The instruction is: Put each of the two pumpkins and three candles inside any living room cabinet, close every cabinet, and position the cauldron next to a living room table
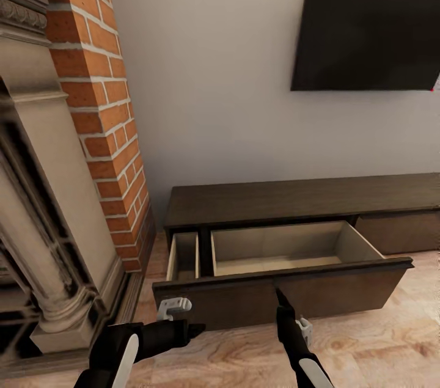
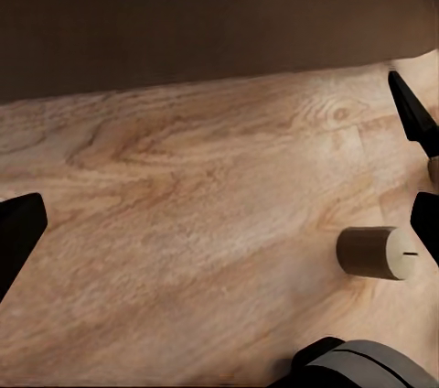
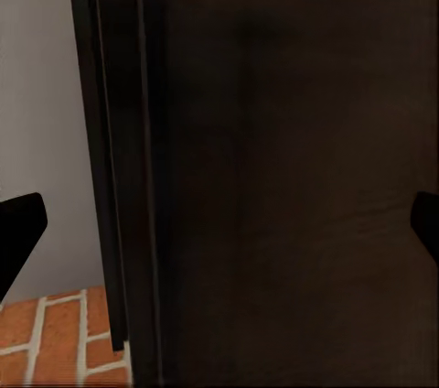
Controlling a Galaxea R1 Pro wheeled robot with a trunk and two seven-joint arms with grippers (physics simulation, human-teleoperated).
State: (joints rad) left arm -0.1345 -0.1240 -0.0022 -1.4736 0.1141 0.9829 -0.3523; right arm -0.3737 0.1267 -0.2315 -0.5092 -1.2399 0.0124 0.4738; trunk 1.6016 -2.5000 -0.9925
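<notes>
The long, low dark-brown cabinet (image 1: 293, 198) stands against the wall with its wide drawer (image 1: 287, 247) pulled out; the pale wood inside holds nothing. A narrow compartment (image 1: 183, 256) to its left is also open. My right gripper (image 1: 281, 299) is open, pointing at the drawer's dark front (image 3: 274, 177), which it nearly touches. My left gripper (image 1: 189, 331) is open and low over the floor, facing right. A small tan cylinder (image 2: 375, 253), candle-like, stands on the wood floor near its right finger (image 2: 425, 223). Pumpkins and cauldron are out of view.
A brick fireplace (image 1: 104, 107) with a carved stone surround (image 1: 43, 223) stands close on the left. A black TV (image 1: 366, 30) hangs on the wall above the cabinet. Wood floor (image 1: 379, 339) lies in front of the drawer.
</notes>
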